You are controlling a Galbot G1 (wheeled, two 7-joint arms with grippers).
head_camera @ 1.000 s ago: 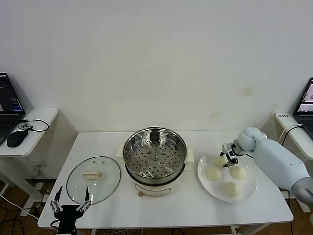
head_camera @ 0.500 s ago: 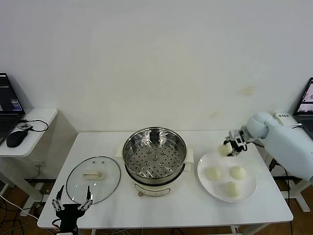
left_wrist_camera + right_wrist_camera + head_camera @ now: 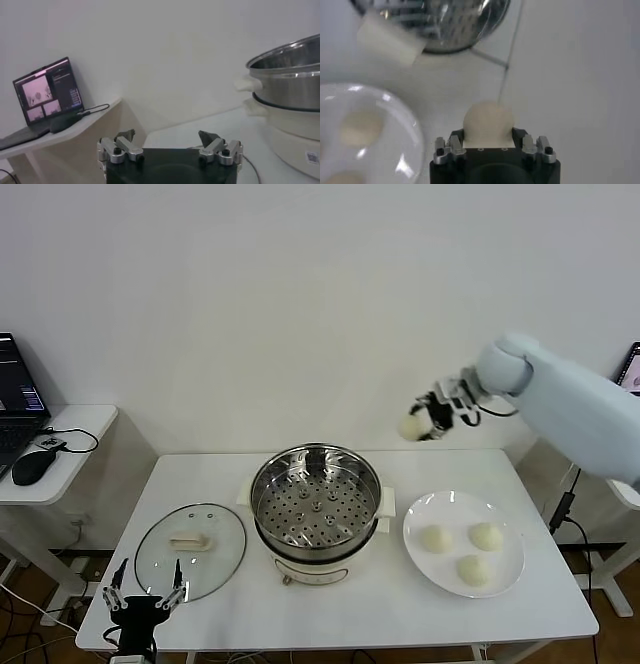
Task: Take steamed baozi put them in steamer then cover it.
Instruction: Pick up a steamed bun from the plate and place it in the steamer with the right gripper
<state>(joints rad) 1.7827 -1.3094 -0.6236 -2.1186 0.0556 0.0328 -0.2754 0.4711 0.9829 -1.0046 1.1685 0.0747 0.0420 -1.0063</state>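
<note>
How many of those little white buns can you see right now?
4. Three buns sit on the white plate: one, another, a third. The fourth bun is held in the air by the right gripper. None seem hidden.

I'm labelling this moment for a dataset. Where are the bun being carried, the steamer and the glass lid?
carried bun (image 3: pixel 411 427), head view, on its rounded side that shows beside the right hand.
steamer (image 3: pixel 316 504), head view, on the perforated tray inside.
glass lid (image 3: pixel 191 540), head view, on its cream handle.
</note>
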